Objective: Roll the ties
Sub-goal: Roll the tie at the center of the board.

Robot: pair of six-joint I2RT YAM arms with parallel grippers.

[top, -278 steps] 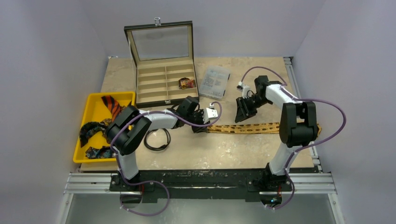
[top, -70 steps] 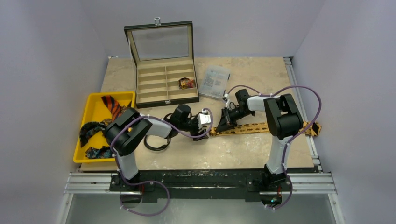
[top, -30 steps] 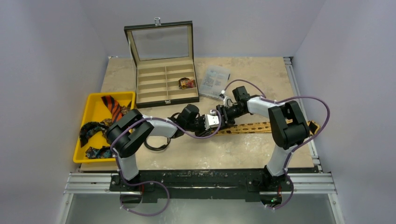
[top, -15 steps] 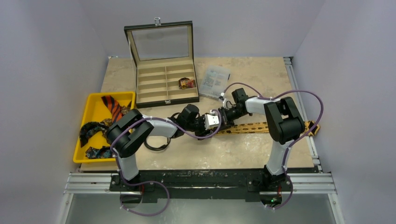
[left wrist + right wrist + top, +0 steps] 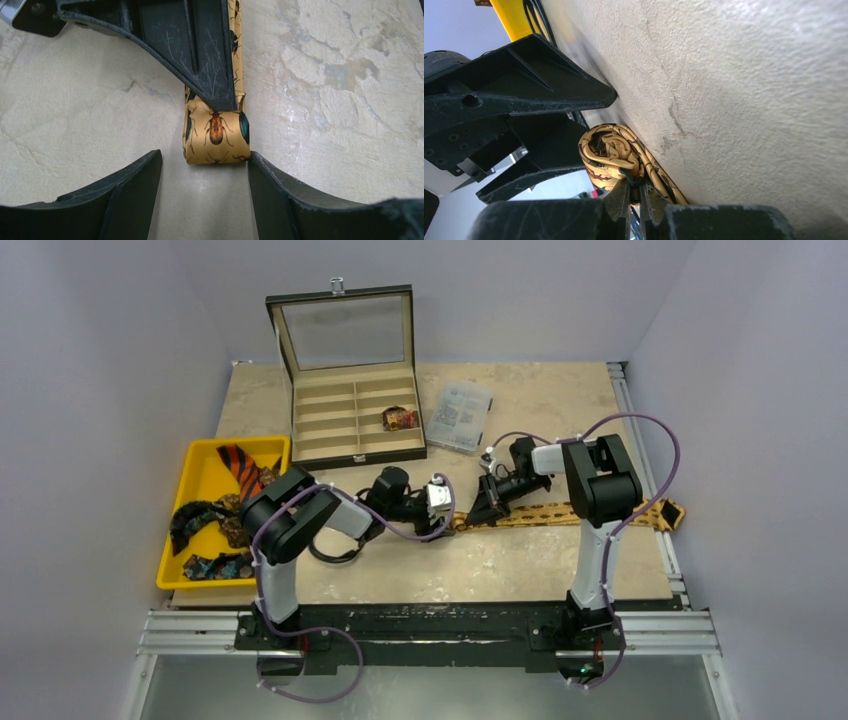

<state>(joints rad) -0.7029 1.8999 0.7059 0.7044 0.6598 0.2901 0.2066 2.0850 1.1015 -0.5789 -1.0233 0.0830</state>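
There, your left claw [image 5: 204,162] stood open on the surface [image 5: 480,570], one finger on each side of the rolled end [image 5: 216,135] of the tan-gold tie [image 5: 570,512], neither finger pressing on it in the left wrist view. Your right claw [image 5: 635,192] came in from the far right and was pinched closed on that same coil, its tips clamping the outer layers while one black finger lay over the top of the roll. The coil was small, just a few turns, and sat on the surface near the middle. The unrolled length of the tie ran flat to the right, and its far end reached the right edge of the surface.

To the left, the yellow tray [image 5: 208,480] held the orange striped tie [image 5: 240,462] and the dark ties [image 5: 195,515], all loose. At the far side, the open compartment case [image 5: 355,455] had one small rolled tie [image 5: 400,418] in a right-hand compartment. A black cable loop [image 5: 335,545] lay just near your left arm.
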